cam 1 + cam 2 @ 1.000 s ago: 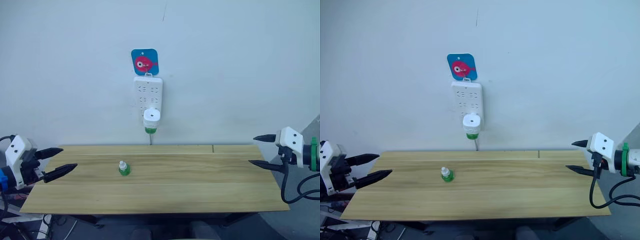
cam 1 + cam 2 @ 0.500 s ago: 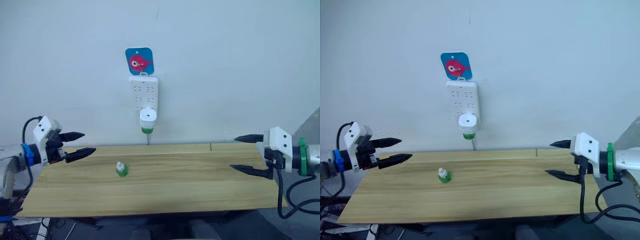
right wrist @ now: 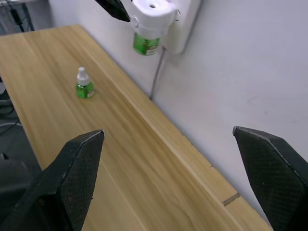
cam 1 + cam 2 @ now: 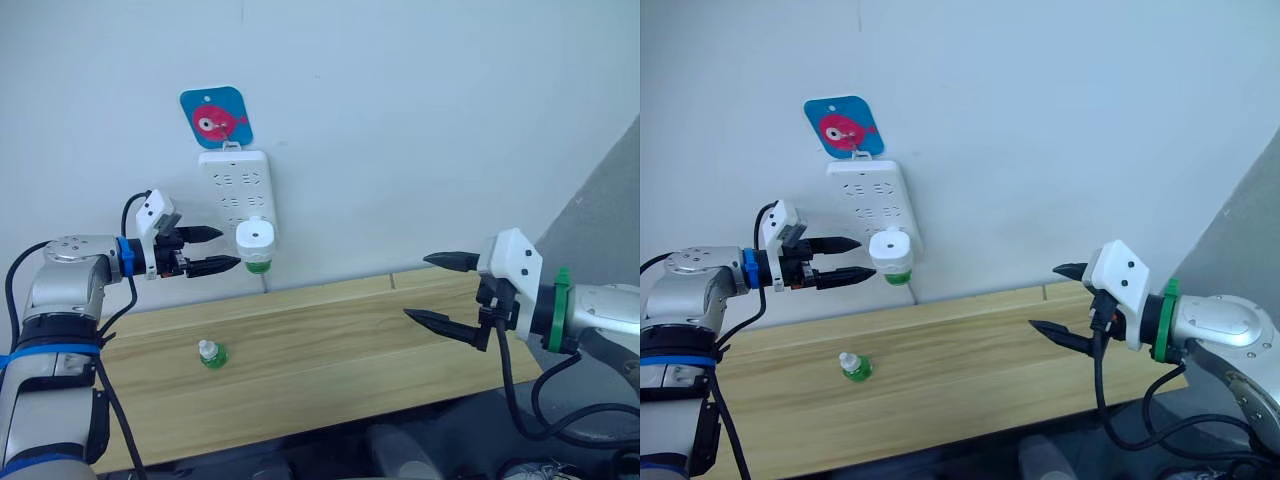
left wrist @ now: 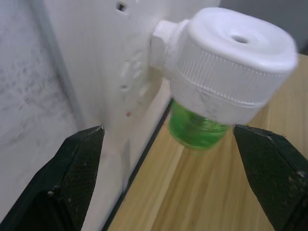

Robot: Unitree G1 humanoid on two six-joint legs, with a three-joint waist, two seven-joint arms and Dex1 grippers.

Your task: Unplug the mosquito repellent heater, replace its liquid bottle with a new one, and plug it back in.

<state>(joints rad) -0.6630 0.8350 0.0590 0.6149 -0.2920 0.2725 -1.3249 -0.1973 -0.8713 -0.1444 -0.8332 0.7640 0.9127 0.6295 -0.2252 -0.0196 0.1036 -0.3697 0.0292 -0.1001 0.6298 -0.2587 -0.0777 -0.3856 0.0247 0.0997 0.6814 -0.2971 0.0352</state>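
The white mosquito repellent heater (image 4: 255, 238) sits plugged into the lowest socket of a white power strip (image 4: 233, 185) on the wall. A green liquid bottle (image 4: 258, 265) is screwed in under it. My left gripper (image 4: 229, 249) is open, its tips just left of the heater, one above and one below the heater's middle height, not touching it. In the left wrist view the heater (image 5: 226, 62) stands between and beyond the fingers (image 5: 72, 178). A small green bottle with a white cap (image 4: 210, 354) stands upright on the wooden table (image 4: 340, 350). My right gripper (image 4: 418, 287) hangs open and empty over the table's right part.
A blue hook plate with a pink fish (image 4: 215, 118) holds the power strip up. The strip's cable (image 4: 263, 283) drops behind the table's back edge. The wall runs directly behind the table. A grey area lies past the table's right end.
The camera has swung and tilted. My left arm moved inward from the table's left end to the heater. My right gripper moved inward over the table's right part.
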